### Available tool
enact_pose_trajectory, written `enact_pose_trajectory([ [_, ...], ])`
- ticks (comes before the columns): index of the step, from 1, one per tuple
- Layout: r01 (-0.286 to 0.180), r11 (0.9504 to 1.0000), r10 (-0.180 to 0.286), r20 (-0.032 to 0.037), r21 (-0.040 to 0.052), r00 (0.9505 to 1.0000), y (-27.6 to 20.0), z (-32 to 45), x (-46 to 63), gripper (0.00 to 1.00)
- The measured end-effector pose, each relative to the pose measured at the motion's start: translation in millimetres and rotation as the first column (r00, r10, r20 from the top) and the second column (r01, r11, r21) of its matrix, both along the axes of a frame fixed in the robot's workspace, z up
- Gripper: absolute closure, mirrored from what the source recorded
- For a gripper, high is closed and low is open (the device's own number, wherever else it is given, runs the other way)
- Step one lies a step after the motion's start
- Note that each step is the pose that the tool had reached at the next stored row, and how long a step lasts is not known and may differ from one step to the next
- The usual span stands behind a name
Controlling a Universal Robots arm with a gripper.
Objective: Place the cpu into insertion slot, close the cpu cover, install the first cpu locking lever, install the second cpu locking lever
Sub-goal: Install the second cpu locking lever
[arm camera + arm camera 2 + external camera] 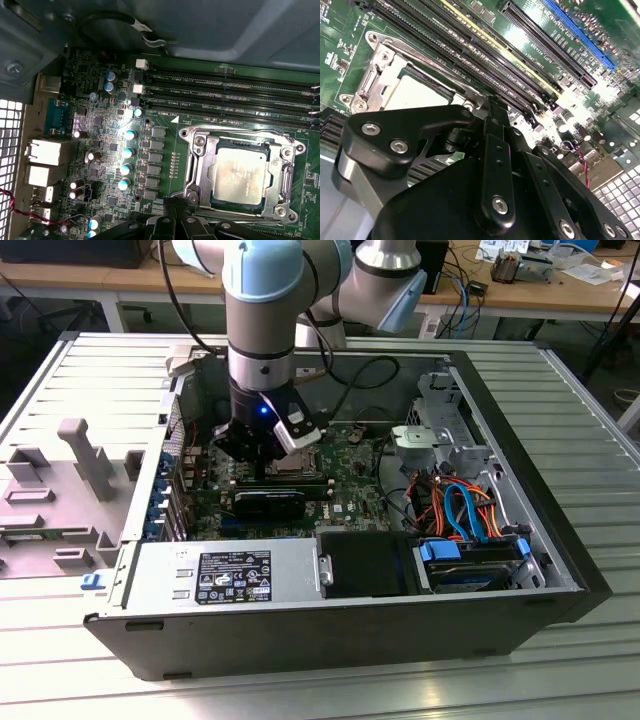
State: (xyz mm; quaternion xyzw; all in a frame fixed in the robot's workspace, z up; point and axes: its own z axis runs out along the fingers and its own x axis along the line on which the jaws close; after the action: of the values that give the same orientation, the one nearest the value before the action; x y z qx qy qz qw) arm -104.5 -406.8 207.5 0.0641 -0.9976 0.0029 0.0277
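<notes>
The cpu (240,175) lies flat in the insertion slot (292,462) on the green board, its dull silver top showing through the window of the cpu cover (197,165). The cover lies down over the chip's edges. A thin metal lever rod (250,215) runs along one side of the socket. My gripper (172,204) stands low at a corner of the socket, beside that rod, with its black fingers drawn together. In the second wrist view the gripper (492,106) tips meet just past the cpu (417,92) and the cover (372,80). In the exterior view the gripper (262,468) hangs inside the open case.
Long black memory slots (225,95) run beside the socket. A black card (268,502) stands just in front of the gripper. The power supply (220,575) and a drive bay with coloured cables (465,510) fill the case's near side. A grey moulded tray (60,490) lies left of the case.
</notes>
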Motion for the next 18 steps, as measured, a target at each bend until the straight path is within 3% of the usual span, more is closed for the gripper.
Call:
enact_pose_trajectory([
  [5, -0.005, 1.0000, 0.005, -0.0001, 0.0000, 1.0000, 0.0, 12.6, 0.3, 0.89],
  [8, -0.005, 1.0000, 0.005, -0.0036, 0.0037, 1.0000, -1.0, 14.0, 3.0, 0.89],
  [13, -0.005, 0.9999, 0.005, -0.0072, 0.0130, 1.0000, -7.5, 14.0, 4.4, 0.89],
  [16, -0.005, 0.9997, 0.005, -0.0072, 0.0231, 1.0000, -14.3, 14.1, 4.4, 0.89],
  [18, -0.005, 0.9994, 0.006, -0.0074, 0.0347, 1.0000, -19.7, 14.0, 4.6, 0.89],
])
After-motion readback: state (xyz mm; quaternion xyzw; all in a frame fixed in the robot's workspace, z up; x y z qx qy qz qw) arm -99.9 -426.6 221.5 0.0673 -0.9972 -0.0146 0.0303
